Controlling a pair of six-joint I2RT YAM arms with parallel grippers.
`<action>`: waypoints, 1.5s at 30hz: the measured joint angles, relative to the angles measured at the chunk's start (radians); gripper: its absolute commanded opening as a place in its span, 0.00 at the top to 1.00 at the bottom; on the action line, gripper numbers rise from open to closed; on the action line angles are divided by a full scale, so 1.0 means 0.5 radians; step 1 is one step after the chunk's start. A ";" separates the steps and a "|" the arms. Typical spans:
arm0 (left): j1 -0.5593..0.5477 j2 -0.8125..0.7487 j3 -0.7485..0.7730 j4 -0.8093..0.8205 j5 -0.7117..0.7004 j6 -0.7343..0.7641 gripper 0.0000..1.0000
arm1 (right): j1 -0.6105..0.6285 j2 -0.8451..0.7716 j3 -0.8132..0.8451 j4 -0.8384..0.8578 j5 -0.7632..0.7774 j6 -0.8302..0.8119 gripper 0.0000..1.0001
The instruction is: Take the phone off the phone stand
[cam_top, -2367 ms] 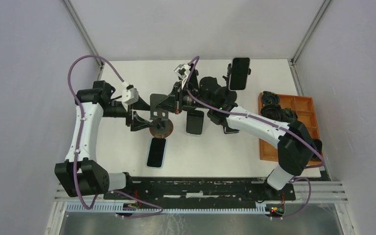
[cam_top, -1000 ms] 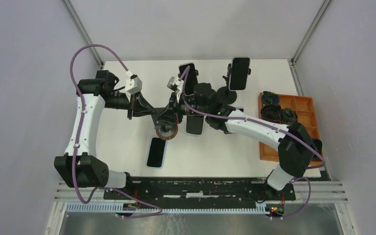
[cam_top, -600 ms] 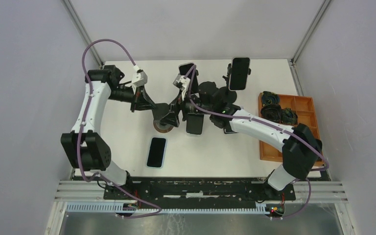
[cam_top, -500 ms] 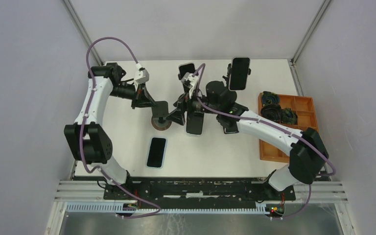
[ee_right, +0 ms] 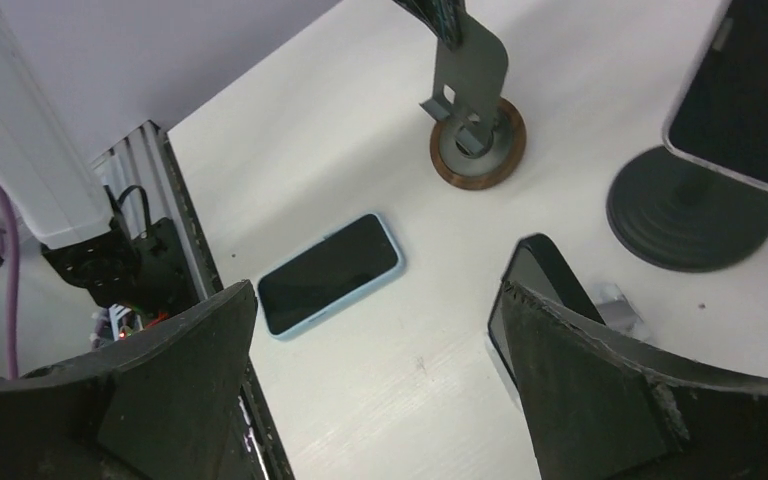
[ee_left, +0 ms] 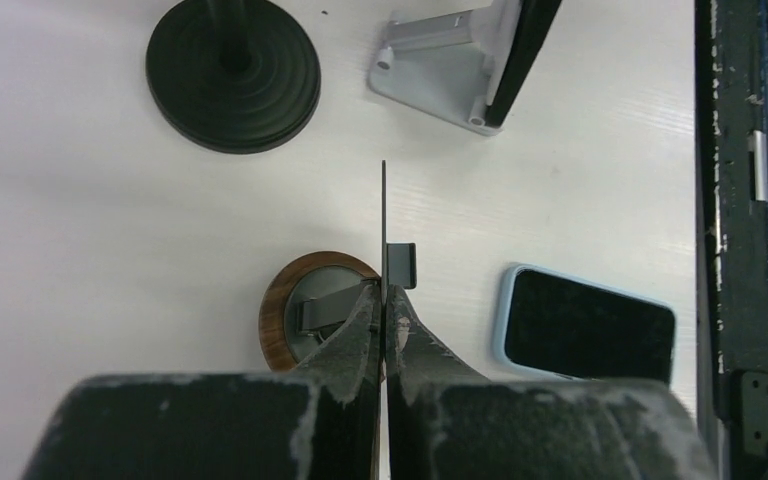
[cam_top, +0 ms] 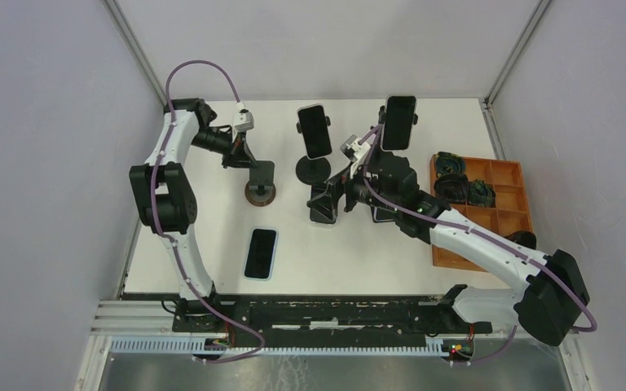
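**Phone stand** (cam_top: 259,195): round wooden foot and a thin dark upright plate with a small lip. It is taken as the landmark for this entry. No phone is carried on it.

**Left gripper** (ee_left: 384,305): clamped on the upper part of the stand's plate, which is seen edge-on between the fingers in the left wrist view. The hold is judged to be a brace, so that the light stand is not tipped or dragged while a phone is lifted out.

**Phone** (cam_top: 261,253): pale blue case, laid flat with its dark face up on the table (cam_top: 212,236). It is near the stand on its arm-base side, apart from the wooden foot, and is touched by neither gripper. The removal is therefore judged to be done, with only the release of the stand left.

**Right gripper** (ee_right: 375,290): jaws spread wide, nothing held. It is raised above the table to the right of the stand, close over a second phone (ee_left: 520,50) that leans in a silver stand (ee_left: 440,75). The open, lifted pose is judged to suit a gripper with nothing left to carry.

**Black disc-footed stand** (cam_top: 314,169): beyond the landmark stand and to its right. A further phone is mounted on it.
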 measured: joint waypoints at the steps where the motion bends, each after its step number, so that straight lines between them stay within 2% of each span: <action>1: 0.005 0.037 0.034 0.000 -0.006 0.012 0.94 | -0.007 -0.017 -0.031 -0.006 0.015 0.002 0.02; 6: 0.023 0.175 0.174 -0.002 0.002 0.072 0.66 | -0.016 -0.053 -0.124 -0.031 0.112 0.012 0.02; 9: 0.031 0.240 0.210 0.001 -0.006 0.111 0.43 | -0.016 -0.057 -0.171 -0.060 0.184 0.018 0.02; 12: 0.042 0.288 0.216 0.006 -0.027 0.143 0.27 | -0.015 -0.056 -0.224 -0.092 0.269 0.023 0.02; 15: 0.056 0.301 0.217 0.004 -0.043 0.165 0.02 | -0.013 -0.030 -0.265 -0.107 0.345 0.033 0.02; 24: 0.130 0.247 0.242 0.003 -0.048 0.166 0.00 | 0.026 0.133 -0.320 -0.076 0.558 0.057 0.02; 29: 0.143 -0.021 0.127 0.008 -0.053 -0.060 0.00 | 0.031 0.233 -0.360 -0.014 0.641 0.076 0.02; 36: 0.140 -0.416 -0.132 0.035 -0.154 -0.606 0.00 | 0.016 0.466 -0.360 0.195 0.684 0.095 0.03; 45: 0.127 -0.897 -0.620 0.500 -0.578 -1.515 0.00 | -0.077 0.747 -0.354 0.491 0.493 0.109 0.10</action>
